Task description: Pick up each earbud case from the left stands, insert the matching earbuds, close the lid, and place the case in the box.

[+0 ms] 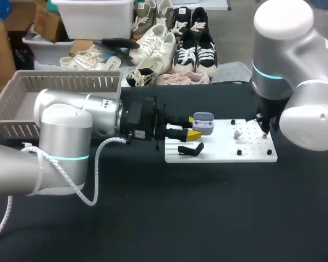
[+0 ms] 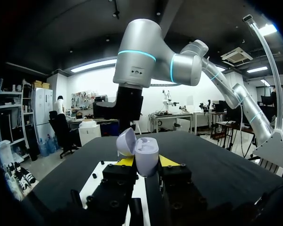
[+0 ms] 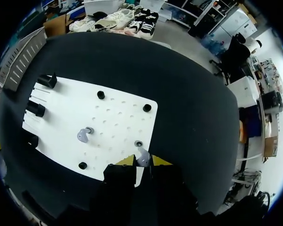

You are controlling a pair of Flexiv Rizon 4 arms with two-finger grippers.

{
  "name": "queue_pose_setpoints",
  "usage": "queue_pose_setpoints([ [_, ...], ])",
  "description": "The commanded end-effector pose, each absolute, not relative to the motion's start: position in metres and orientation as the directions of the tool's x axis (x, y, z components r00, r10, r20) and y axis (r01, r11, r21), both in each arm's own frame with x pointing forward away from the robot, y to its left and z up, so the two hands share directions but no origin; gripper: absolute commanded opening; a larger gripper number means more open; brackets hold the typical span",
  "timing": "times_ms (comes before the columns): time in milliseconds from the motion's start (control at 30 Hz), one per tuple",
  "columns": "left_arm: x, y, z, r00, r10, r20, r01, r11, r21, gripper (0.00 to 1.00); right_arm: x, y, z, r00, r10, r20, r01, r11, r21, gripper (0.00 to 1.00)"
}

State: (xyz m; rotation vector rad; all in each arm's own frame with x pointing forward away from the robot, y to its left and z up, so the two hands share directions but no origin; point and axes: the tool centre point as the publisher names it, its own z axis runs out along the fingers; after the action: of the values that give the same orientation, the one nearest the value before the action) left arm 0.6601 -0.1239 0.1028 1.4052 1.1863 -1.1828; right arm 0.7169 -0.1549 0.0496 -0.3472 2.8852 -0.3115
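Tools both hold: left tool (image 2: 145,162) clamps the open earbud case (image 2: 146,149), right tool (image 3: 143,161) pinches one earbud (image 3: 142,154).

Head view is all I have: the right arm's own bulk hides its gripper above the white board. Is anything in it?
Observer: Yes. In the right wrist view, the right gripper is shut on a lavender earbud near the edge of the white board.
Reviewer: On the left I see two yellow tips by the case. Is it gripped from both sides?
Observer: Yes. The left wrist view shows the left gripper shut on the earbud case, a yellow fingertip on either side and the lid open.
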Motion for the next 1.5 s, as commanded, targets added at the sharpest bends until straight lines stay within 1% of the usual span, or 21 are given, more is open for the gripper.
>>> queue_pose_setpoints([
  [33, 0.659, -0.124, 0.102, 0.075, 0.108, -0.991, 0.992, -0.108, 0.063, 0.00, 0.700, -0.153, 0.064, -0.942, -0.254, -0.220, -0.199, 0.949, -0.244, 0.00],
  [433, 0.659, -0.124, 0.102, 0.075, 0.108, -0.991, 0.992, -0.108, 0.063, 0.00, 0.683, -0.141, 0.078, -0.983, -0.146, -0.113, -0.104, 0.944, -0.313, 0.00],
  [667, 0.659, -0.124, 0.102, 0.075, 0.108, -0.991, 0.992, -0.108, 0.063, 0.00, 0.668, -0.134, 0.084, -0.984, -0.127, -0.126, -0.084, 0.950, -0.299, 0.00],
  [1333, 0.659, -0.124, 0.102, 0.075, 0.108, -0.991, 0.992, -0.108, 0.063, 0.00, 0.668, -0.134, 0.084, -0.984, -0.127, -0.126, -0.084, 0.950, -0.299, 0.00],
  [1433, 0.659, -0.124, 0.102, 0.075, 0.108, -0.991, 0.992, -0.108, 0.063, 0.00, 0.674, -0.141, 0.091, -0.990, 0.044, -0.132, 0.078, 0.962, -0.263, 0.00],
  [1500, 0.659, -0.124, 0.102, 0.075, 0.108, -0.991, 0.992, -0.108, 0.063, 0.00, 0.675, -0.143, 0.091, -0.985, 0.143, -0.097, 0.162, 0.957, -0.239, 0.00],
])
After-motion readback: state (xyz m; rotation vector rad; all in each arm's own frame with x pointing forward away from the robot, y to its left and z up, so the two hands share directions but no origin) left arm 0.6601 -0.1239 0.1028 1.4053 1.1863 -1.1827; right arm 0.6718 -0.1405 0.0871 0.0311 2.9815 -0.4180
